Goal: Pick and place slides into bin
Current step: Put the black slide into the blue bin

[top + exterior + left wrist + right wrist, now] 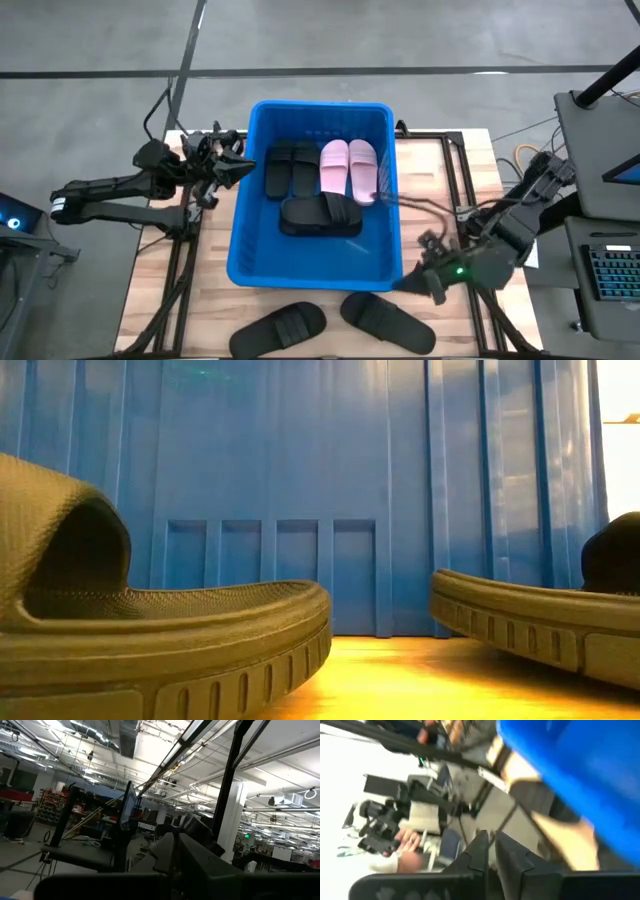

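The blue bin (312,265) stands mid-table. Inside it lie two black slides (290,168) at the far left, two pink slides (348,166) beside them, and black slides (320,215) stacked in the middle on the floor. Two more black slides (278,328) (388,322) rest sole-down on the table in front of the bin, and both fill the low view (160,640) (540,620). My left gripper (243,170) hovers shut beside the bin's left rim, pointing upward. My right gripper (412,283) is off the bin's near right corner, shut and empty (491,847).
The bin's ribbed near wall (300,480) rises right behind the two slides on the table. Dark frame rails (462,190) run along the table's right side, and a monitor and keyboard (610,270) sit beyond its right edge. Bare wood (440,160) lies right of the bin.
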Tool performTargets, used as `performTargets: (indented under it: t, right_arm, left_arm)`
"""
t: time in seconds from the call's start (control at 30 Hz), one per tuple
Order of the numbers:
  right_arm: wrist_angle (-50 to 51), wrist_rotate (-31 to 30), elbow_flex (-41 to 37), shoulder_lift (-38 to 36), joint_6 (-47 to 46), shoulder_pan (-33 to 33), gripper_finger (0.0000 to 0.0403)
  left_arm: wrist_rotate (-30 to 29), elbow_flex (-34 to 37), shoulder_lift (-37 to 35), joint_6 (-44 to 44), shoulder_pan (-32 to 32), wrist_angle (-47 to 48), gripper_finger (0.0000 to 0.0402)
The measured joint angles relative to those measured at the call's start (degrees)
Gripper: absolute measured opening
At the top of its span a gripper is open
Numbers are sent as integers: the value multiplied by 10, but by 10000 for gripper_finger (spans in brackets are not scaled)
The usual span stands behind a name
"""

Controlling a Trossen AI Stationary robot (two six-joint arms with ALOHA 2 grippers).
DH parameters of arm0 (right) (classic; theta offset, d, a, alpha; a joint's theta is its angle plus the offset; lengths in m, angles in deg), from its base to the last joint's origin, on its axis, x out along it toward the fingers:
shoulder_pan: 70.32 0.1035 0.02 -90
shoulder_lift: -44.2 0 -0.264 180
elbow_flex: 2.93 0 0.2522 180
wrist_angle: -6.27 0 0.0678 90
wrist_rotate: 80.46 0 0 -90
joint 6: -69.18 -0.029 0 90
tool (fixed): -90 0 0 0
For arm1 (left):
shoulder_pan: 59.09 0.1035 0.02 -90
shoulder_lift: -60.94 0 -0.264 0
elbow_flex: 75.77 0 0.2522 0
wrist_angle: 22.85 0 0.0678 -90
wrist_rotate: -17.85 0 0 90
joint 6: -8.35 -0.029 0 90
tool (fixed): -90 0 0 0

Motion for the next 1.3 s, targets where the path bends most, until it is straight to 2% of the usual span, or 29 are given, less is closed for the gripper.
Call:
performTargets:
  t: [0.33,0.4,0.6,0.77,1.0,1.07,1.17,1.3]
  right_arm:
    - [18,195,0,124,-208,1,142]
    - [18,194,0,149,-246,8,159]
    - [15,162,0,196,-278,26,187]
    - [38,134,0,216,-295,40,187]
    - [137,129,0,230,-354,78,180]
    - [153,103,0,238,-389,90,180]
    - [151,31,0,256,-437,99,182]
    - [142,14,0,288,-449,93,182]
  left_arm:
    - [0,0,32,1,0,-2,11]
    - [0,0,36,3,0,0,11]
    - [0,-1,45,4,0,-2,11]
    - [0,-2,49,5,0,-2,11]
    - [-1,-2,46,5,0,1,11]
    - [-1,-2,46,5,0,-2,11]
    - [-1,-2,43,6,0,0,11]
    - [-1,-2,42,6,0,-1,11]
